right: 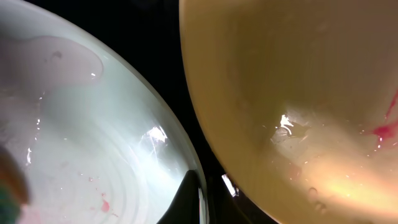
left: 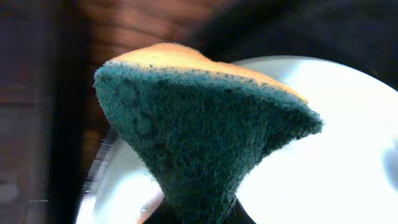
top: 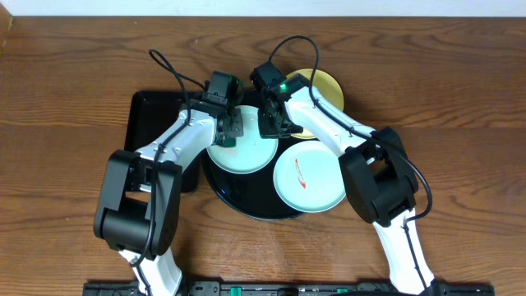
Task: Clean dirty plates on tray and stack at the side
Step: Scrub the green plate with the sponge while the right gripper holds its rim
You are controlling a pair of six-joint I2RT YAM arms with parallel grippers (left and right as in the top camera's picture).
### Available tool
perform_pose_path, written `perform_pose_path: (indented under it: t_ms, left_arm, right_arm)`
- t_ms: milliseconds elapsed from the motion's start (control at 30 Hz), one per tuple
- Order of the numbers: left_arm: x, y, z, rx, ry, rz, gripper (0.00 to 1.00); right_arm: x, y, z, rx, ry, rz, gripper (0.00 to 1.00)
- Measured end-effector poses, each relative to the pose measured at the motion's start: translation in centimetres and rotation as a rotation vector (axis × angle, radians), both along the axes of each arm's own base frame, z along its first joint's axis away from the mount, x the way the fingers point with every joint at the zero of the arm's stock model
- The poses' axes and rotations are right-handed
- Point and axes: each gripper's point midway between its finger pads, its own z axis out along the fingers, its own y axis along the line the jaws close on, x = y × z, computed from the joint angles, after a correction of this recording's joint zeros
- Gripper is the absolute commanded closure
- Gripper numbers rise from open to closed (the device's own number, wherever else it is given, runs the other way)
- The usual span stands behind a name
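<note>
The left pincer (top: pixel 230 130) is clamped on a green sponge (left: pixel 199 130) over a mint plate (top: pixel 246 156) on the round tray (top: pixel 242 201). The right pincer (top: pixel 275 125) sits at that plate's rim beside the yellow plate (top: pixel 322 86); it is shut.

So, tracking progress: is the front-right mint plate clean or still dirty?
Still dirty: the mint plate on the tray carries a thin red smear at its middle, seen overhead.

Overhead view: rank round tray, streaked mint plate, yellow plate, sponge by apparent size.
1. Round tray.
2. Streaked mint plate; yellow plate looks about the same but is partly hidden, so not ranked apart.
3. Sponge, smallest.
</note>
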Motion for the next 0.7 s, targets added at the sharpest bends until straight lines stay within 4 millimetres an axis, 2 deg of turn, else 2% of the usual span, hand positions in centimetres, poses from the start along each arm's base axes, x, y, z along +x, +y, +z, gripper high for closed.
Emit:
perform_pose_path:
  t_ms: [100, 200, 300, 400, 467, 567, 700]
  left_arm:
    - [0.3, -1.3, 0.3, -0.068, -0.010, -0.026, 0.92]
    - [2.8, -2.4, 1.5, -0.114, -0.124, -0.036, 0.92]
    - [4.5, -1.3, 2.4, -0.056, -0.211, 0.001, 0.92]
    - [5.2, 1.0, 2.6, 0.063, -0.250, 0.066, 0.92]
    - [5.3, 2.4, 1.9, 0.139, -0.253, 0.101, 0.92]
    - [4.9, 2.3, 0.9, 0.151, -0.221, 0.094, 0.92]
    - [4.4, 1.6, 0.5, 0.105, -0.182, 0.069, 0.92]
  right_arm:
    - [0.0, 0.0, 0.0, 0.000, 0.000, 0.000, 0.99]
    - [0.0, 0.0, 0.0, 0.000, 0.000, 0.000, 0.99]
    - [0.0, 0.0, 0.0, 0.000, 0.000, 0.000, 0.99]
    - [0.0, 0.0, 0.0, 0.000, 0.000, 0.000, 0.99]
    - [0.0, 0.0, 0.0, 0.000, 0.000, 0.001, 0.99]
    - [0.0, 0.0, 0.0, 0.001, -0.001, 0.001, 0.99]
    - [0.0, 0.0, 0.0, 0.000, -0.002, 0.002, 0.99]
